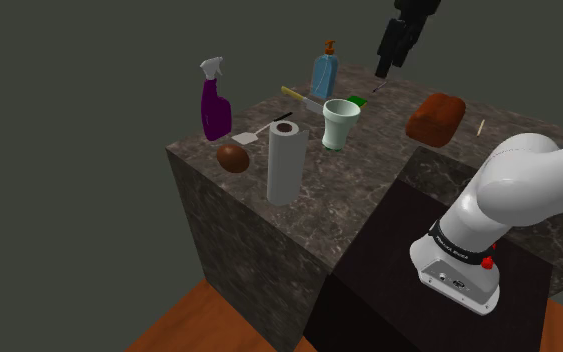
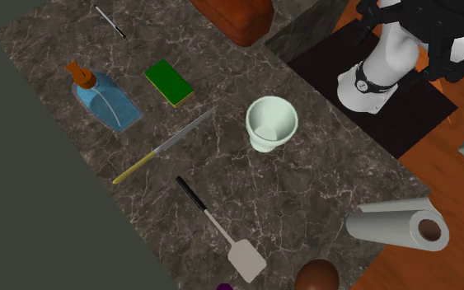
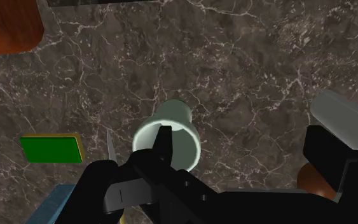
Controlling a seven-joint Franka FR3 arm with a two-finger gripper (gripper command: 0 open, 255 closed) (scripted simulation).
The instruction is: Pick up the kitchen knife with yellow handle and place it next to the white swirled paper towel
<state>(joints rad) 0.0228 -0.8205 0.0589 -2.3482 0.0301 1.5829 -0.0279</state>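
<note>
Spread jaws hang above cup [image 3: 168,129]; knife [image 2: 165,147] lies aside, untouched.

No text, number or brand can be read here. A black band [image 1: 456,248] around the white arm [image 1: 529,180], well apart from the end effector [image 1: 382,69], carries small white lettering, too small to make out

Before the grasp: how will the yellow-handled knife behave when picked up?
The knife lies flat on the marbled counter, so it offers little height to pinch and could skid. It looks thin and rigid, unlikely to flex. It is long: gripped at the slim yellow handle, the blade end may droop.
</note>
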